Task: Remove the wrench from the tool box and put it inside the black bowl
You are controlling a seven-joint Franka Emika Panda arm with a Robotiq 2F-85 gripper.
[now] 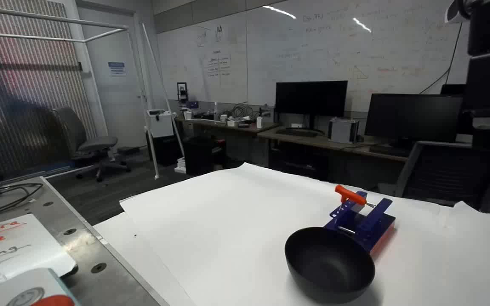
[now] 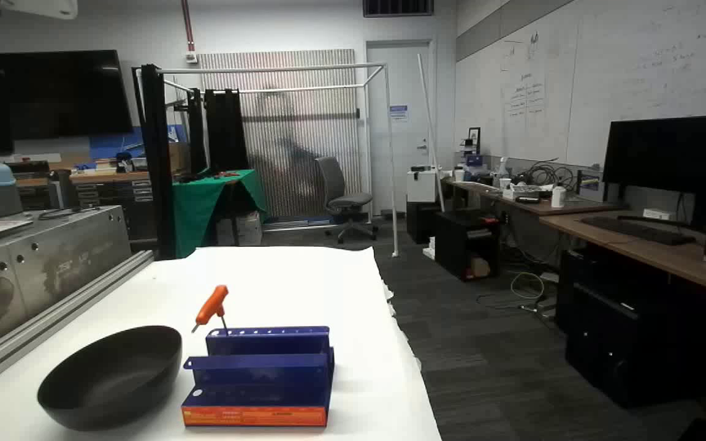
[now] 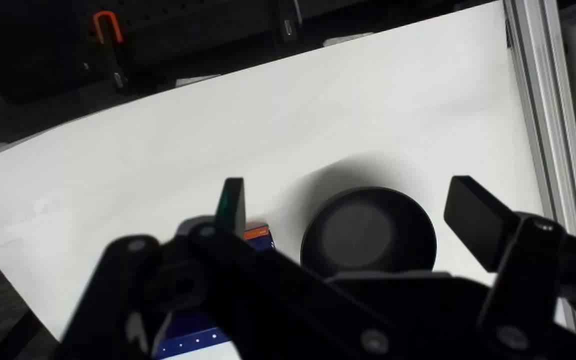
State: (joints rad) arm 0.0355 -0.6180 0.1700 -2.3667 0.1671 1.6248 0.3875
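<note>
In the wrist view the gripper (image 3: 350,215) comes in from the bottom of the frame, its two fingers (image 3: 475,220) spread wide, one left of centre and one toward the right edge. Through the gap between them, right of centre, shows the round black bowl (image 3: 368,230), its near rim covered by the dark body of the gripper. To the bowl's left, across a strip of white paper (image 3: 278,135), a corner of the blue tool box (image 3: 259,242) with its orange label peeps out; the gripper hides most of the box, though a holed edge of it shows at the bottom of the frame. A metal rail (image 3: 548,100) runs down the right side. In an exterior view the arm (image 1: 489,80) fills the upper right corner, and the wrench (image 1: 350,195) sits at lower right, its orange-red handle tilted above the blue box, with the bowl just in front. In an exterior view, at lower left, the thin shaft of the wrench (image 2: 211,306) runs down to the holed rear strip at the left end of the box, and the bowl stands just beside the box. Farther out are a monitor (image 1: 311,97), a whiteboard (image 1: 245,51) and an office chair (image 1: 96,142).
</note>
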